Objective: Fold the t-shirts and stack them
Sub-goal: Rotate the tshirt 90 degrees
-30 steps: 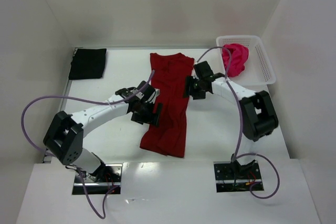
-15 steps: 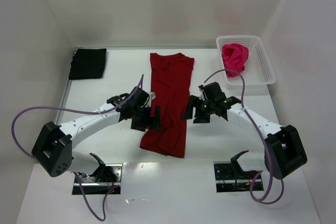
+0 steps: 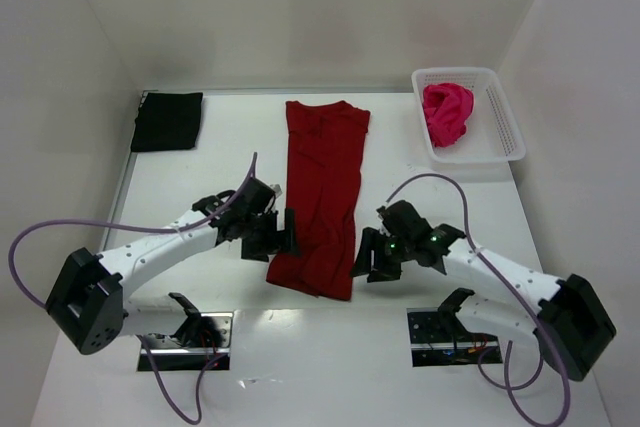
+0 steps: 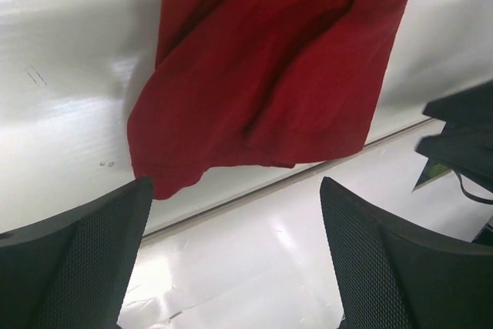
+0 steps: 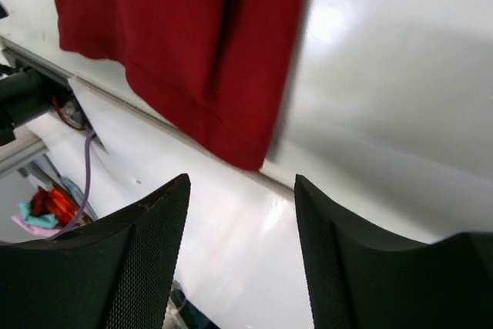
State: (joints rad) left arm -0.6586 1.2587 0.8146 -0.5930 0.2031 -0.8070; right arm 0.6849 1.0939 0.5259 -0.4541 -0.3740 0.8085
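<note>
while the left gripper (image 3: pixel 283 238) gapes wide and the right gripper (image 3: pixel 361 260) is part open, both holding nothing, they flank the bottom hem of the crimson t-shirt (image 3: pixel 322 187), lying long at frame centre. best to pinch both hem corners together, low and level, so the fold upward lands square.

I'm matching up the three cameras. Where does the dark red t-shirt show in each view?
Top external: the dark red t-shirt lies lengthwise at the picture's centre, collar at the far end.
Left wrist: it fills the upper centre, hem nearest the camera.
Right wrist: it sits upper left, with a hem corner near the centre.
Shared landmark: the table's near edge seam, just past the hem.
</note>
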